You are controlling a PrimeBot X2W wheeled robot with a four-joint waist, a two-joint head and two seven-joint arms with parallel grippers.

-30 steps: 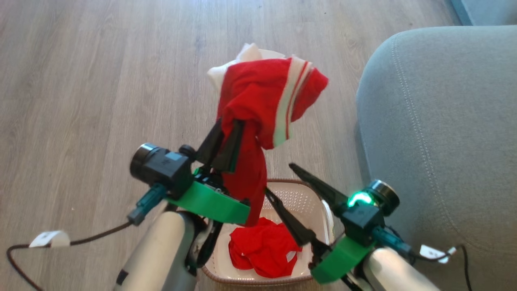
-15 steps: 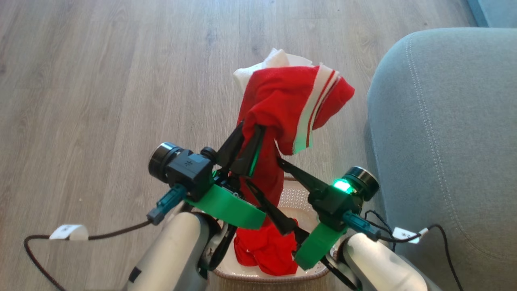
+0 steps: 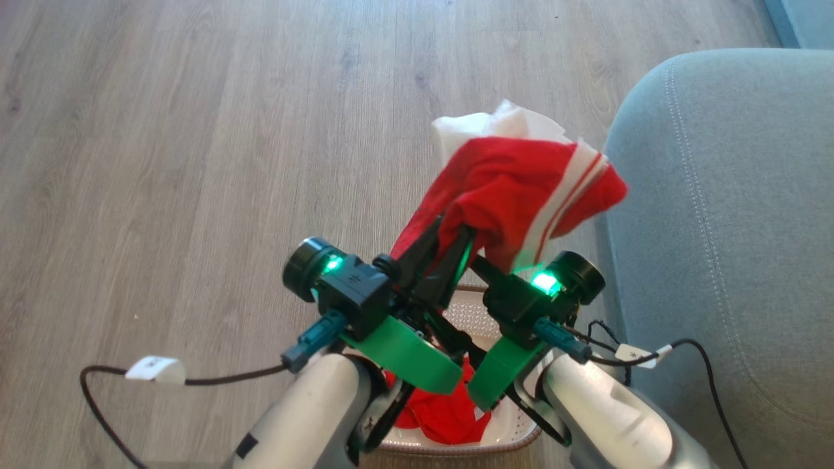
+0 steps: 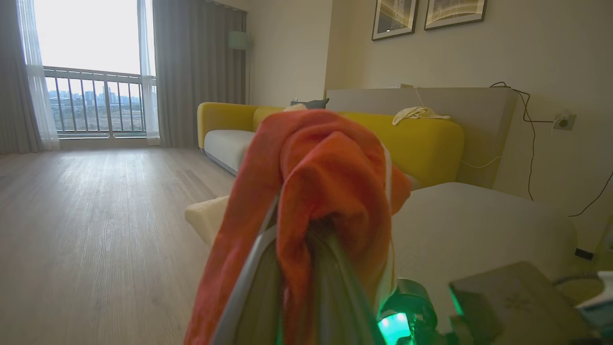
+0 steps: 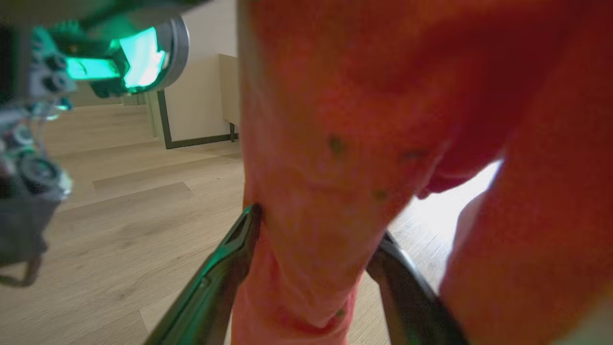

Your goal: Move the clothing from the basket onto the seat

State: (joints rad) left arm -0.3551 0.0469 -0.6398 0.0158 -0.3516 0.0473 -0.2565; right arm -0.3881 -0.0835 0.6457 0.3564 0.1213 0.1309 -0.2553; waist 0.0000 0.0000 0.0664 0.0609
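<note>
Above the perforated cream basket (image 3: 515, 435), left end effector (image 3: 456, 229) clamped on soft red white-trimmed garment (image 3: 521, 189), right end effector (image 5: 316, 225) spread wide astride its hanging folds, plain red garment (image 3: 443, 417) crumpled inside, rounded double-stitched seat (image 3: 717, 195) alongside

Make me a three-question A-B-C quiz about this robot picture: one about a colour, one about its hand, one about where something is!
1. The seat is: A grey-green, B orange, C black.
2. The left gripper is: A wide open, B shut on the striped garment, C shut on the seat.
3. The plain red garment lies: A on the seat, B in the basket, C in the left gripper.
Answers: 1 A, the cushion looks grey-green. 2 B, its fingers pinch the red-and-white cloth. 3 B, it sits inside the cream walls.
</note>
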